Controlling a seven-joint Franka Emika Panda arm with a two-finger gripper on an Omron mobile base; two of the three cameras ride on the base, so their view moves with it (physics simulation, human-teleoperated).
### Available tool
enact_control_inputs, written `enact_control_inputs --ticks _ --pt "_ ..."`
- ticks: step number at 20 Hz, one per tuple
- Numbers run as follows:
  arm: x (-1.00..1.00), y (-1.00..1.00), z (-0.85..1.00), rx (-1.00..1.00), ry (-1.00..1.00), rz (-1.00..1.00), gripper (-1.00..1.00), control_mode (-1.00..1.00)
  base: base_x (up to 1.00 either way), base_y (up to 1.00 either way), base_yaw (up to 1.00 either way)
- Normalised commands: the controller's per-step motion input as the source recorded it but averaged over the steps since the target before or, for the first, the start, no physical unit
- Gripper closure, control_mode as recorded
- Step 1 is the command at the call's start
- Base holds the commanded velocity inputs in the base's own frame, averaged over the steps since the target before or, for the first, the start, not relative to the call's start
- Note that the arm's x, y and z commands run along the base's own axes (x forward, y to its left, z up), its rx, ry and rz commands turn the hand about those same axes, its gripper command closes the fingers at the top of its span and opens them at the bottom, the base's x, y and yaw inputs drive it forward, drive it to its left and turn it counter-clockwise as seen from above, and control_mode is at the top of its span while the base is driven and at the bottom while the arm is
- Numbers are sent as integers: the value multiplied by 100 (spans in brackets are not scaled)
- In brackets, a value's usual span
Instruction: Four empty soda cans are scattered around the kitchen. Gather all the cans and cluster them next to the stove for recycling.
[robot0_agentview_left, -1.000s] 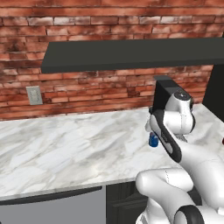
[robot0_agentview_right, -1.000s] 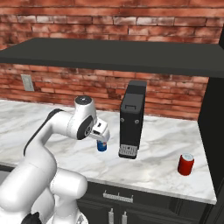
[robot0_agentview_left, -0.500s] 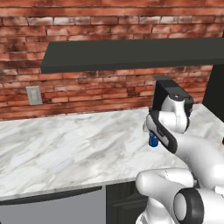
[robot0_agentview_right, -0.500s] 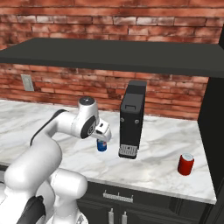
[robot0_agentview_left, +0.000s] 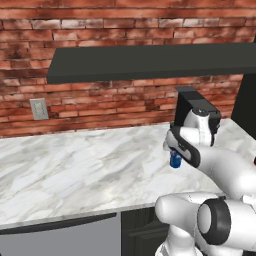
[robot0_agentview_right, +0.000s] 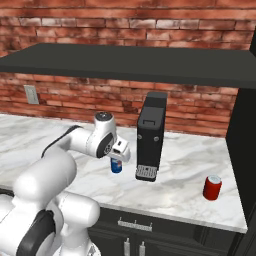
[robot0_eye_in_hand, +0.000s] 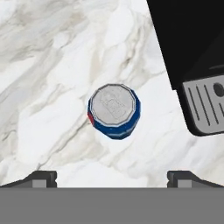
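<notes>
Above the marble worktop (robot0_agentview_left: 75, 170), the spread pincer (robot0_eye_in_hand: 111, 177) hovers over 1 blue can (robot0_eye_in_hand: 114, 110); an off-centre descent could topple it.

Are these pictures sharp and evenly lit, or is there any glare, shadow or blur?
Hand view: sharp, flat light; the blue can throws no visible shadow on the counter, its silver top without glare. Right base view: the shelf casts no visible shadow on the brick below it, and the red can looks crisp. Left base view: no blur; the arm hides part of the blue can.
</notes>
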Motion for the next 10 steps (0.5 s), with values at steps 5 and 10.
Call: enact_control_inputs --ticks 5,10 --pt "22 -4 -18 0 1 0 -100 -100 0 0 0" --pt "14 -5 -10 0 0 0 -100 -100 0 0 0"
